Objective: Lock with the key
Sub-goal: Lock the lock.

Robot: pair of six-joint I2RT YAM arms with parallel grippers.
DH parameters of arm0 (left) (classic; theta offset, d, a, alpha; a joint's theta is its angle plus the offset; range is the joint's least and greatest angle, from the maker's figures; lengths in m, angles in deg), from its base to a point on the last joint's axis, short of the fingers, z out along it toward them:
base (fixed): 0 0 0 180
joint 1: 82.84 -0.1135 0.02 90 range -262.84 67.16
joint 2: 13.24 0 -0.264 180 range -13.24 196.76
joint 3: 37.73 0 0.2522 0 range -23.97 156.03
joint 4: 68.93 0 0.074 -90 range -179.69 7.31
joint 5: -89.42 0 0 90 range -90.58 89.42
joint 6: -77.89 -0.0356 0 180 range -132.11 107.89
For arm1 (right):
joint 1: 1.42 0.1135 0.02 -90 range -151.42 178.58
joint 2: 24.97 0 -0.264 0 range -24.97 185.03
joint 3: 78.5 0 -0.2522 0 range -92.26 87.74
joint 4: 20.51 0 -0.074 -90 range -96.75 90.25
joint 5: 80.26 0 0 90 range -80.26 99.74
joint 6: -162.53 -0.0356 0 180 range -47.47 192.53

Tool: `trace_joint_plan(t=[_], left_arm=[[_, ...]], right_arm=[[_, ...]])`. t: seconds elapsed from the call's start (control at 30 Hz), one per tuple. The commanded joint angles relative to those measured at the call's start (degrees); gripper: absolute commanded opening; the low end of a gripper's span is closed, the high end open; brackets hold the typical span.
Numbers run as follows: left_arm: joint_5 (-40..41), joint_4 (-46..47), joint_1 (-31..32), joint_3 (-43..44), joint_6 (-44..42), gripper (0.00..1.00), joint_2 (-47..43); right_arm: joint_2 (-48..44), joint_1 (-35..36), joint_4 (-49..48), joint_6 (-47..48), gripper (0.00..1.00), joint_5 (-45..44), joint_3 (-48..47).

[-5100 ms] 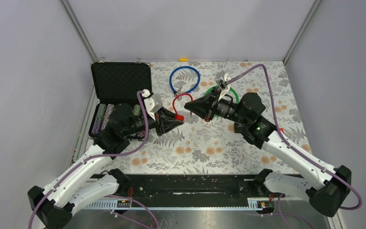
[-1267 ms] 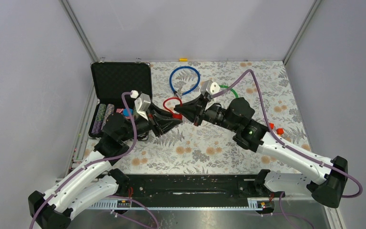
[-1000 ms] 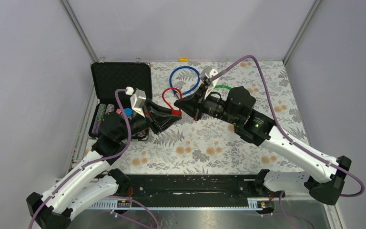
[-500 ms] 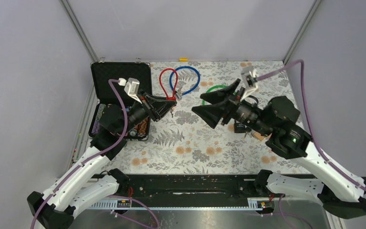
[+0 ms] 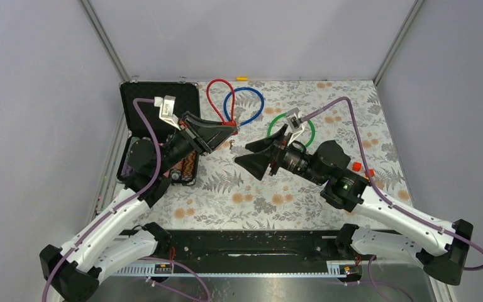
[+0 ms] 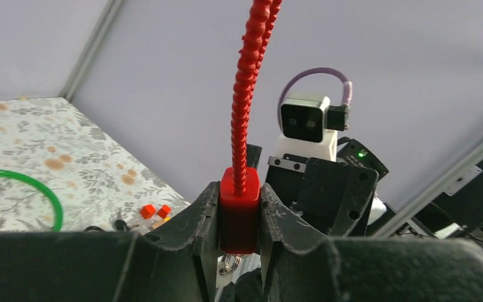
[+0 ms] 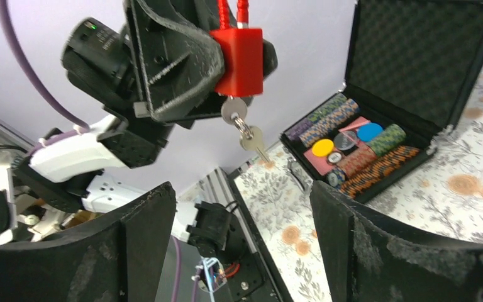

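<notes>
My left gripper (image 5: 225, 128) is shut on the body of the red cable lock (image 5: 229, 124), held above the table, and its red cable loop (image 5: 216, 99) stands up behind it. In the left wrist view the lock body (image 6: 239, 214) sits squeezed between both fingers. One key (image 7: 234, 112) is stuck in the bottom of the lock (image 7: 239, 53), and a second key (image 7: 256, 141) dangles from its ring. My right gripper (image 5: 242, 153) is open, a short way right of the lock and pointing at it. Nothing is between its fingers (image 7: 148, 233).
An open black case (image 5: 158, 107) with poker chips lies at the left, under my left arm. A blue cable loop (image 5: 244, 106) and a green one (image 5: 292, 123) lie at the back middle. Small red cubes (image 5: 356, 166) sit right of my right arm.
My right gripper was shut at the lock's underside; it has opened. My left arm has raised the lock and moved it back, with the keys now hanging free.
</notes>
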Motion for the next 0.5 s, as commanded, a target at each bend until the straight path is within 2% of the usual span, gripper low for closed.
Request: trace_joint_plan(t=[0.0,0.23,0.27,0.3,0.47], left_arm=[[-5.21,11.55,-0.26,2.82,6.91,0.00,1.54],[-10.61,21.73,-0.16,3.00,11.41,0.00,2.81],[-11.33,23.21,-0.16,2.98,12.16,0.00,2.88],[-11.78,24.89,-0.16,2.97,13.11,0.00,3.02],[-13.11,27.80,-0.08,4.13,15.78,0.00,3.38]], right_arm=[[0.93,0.26,-11.59,-5.62,0.84,2.78,-2.04],[3.74,-1.62,-22.67,-14.78,0.83,7.79,-0.46],[4.24,-2.18,-24.01,-16.29,0.79,8.70,-0.56],[4.96,-2.60,-25.44,-17.73,0.69,9.78,-0.67],[8.25,-3.78,-30.32,-23.02,0.39,13.74,-2.25]])
